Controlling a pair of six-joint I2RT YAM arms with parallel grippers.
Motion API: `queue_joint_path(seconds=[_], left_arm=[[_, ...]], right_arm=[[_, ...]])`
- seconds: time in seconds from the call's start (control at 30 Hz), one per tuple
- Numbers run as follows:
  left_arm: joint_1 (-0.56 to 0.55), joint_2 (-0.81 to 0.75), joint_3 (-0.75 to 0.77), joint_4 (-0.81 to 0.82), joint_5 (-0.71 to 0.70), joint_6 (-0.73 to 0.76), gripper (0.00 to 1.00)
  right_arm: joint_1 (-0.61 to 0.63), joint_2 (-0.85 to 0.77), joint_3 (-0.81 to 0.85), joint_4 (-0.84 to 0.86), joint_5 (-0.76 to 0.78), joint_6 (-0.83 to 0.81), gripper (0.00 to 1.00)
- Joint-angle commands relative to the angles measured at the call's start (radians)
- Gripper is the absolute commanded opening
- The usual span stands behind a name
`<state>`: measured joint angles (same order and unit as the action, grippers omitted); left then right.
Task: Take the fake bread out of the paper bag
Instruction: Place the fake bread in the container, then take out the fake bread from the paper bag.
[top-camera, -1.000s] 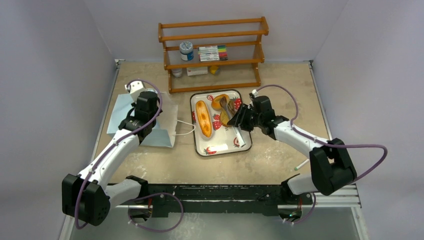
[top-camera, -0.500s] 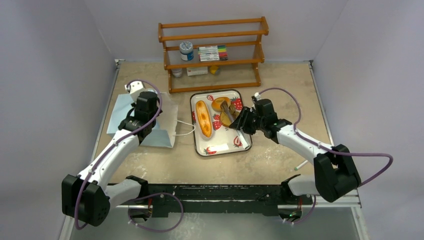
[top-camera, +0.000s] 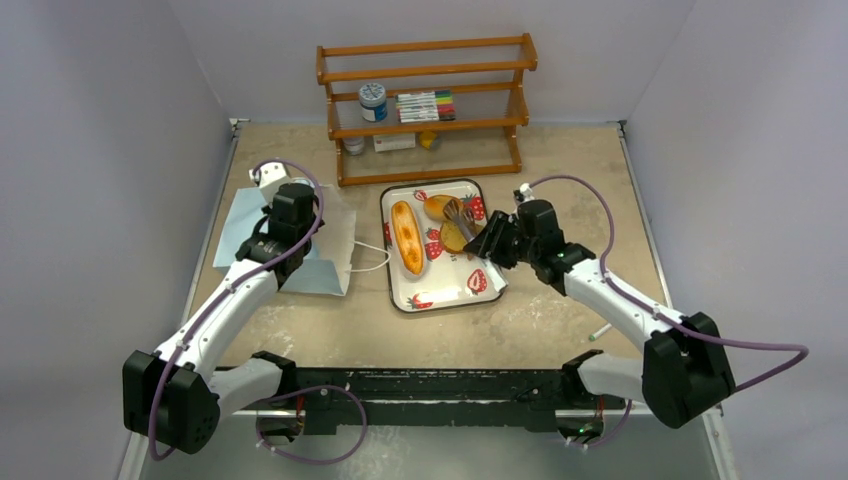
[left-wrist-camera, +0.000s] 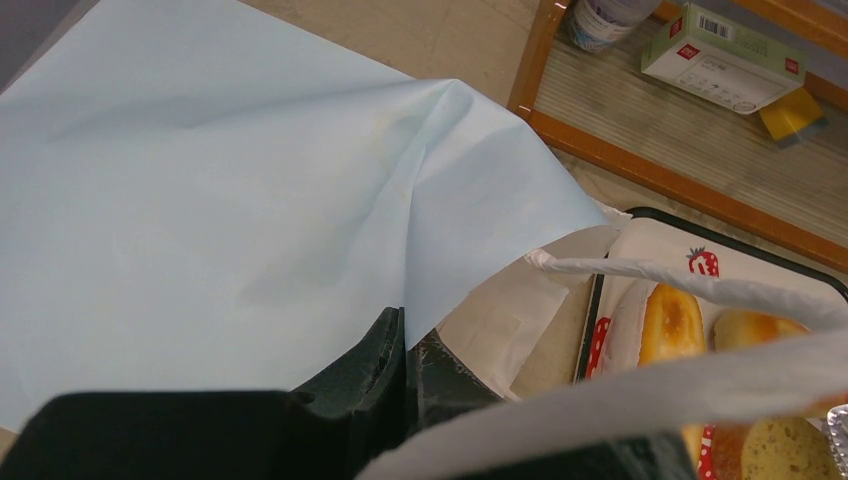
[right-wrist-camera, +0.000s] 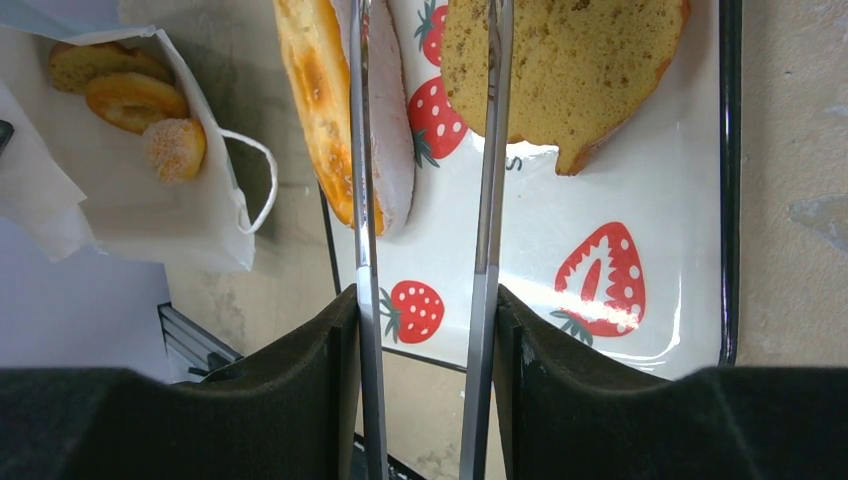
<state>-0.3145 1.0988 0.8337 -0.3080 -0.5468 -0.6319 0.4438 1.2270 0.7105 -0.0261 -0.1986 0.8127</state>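
Lying in a short row on the white inside of the paper bag are three pieces of the fake bread not yet taken out. A brown one sits deepest, an orange-brown ring is in the middle, and a pale sugared bun is nearest the mouth. The row runs roughly along the bag's length, so the bun is the first piece a tool would meet coming in.

The bag rests flat on the desk, just left of the strawberry tray. Its mouth faces the tray, and a white cord handle trails between them. The left pincer is pressed together at the mouth edge, apparently on the bag's upper wall, though the wrist view is too tight to be sure how much paper it has.

The long loaf and a speckled slice are out on the tray. The right pincer hovers over the tray's right side, clamped on a pair of metal tongs whose blades stand apart.

The tongs point away and to the left, over the tray rather than at the bag. The bagged pieces lie well to the left of their tips, beyond the loaf. The left arm is nearer but is busy with the bag, so the reach looks like the right arm's job. It would have to swing the tongs left until they line up with the mouth and the row.
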Motion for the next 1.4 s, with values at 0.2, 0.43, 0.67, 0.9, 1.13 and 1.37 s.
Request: queue_joint_path(seconds=[0.2, 0.43, 0.67, 0.9, 1.13, 1.37], left_arm=[[0.005, -0.022, 0.055, 0.022, 0.013, 0.039, 0.0], [0.005, -0.06, 0.04, 0.013, 0.096, 0.11, 0.0], [0.005, -0.054, 0.098, -0.053, 0.219, 0.18, 0.0], [0.005, -0.06, 0.126, -0.134, 0.261, 0.225, 0.0], [0.005, -0.055, 0.134, -0.184, 0.29, 0.254, 0.0], [0.005, -0.026, 0.151, -0.192, 0.327, 0.248, 0.0]], right_arm=[[-0.002, -0.12, 0.016, -0.008, 0.05, -0.014, 0.47], [0.05, -0.143, 0.087, -0.008, -0.037, -0.069, 0.46], [0.246, -0.058, 0.203, 0.02, -0.068, -0.112, 0.46], [0.308, -0.033, 0.228, 0.069, -0.162, -0.129, 0.45], [0.384, 0.002, 0.191, 0.144, -0.224, -0.129, 0.45], [0.444, 0.124, 0.154, 0.274, -0.285, -0.111, 0.45]])
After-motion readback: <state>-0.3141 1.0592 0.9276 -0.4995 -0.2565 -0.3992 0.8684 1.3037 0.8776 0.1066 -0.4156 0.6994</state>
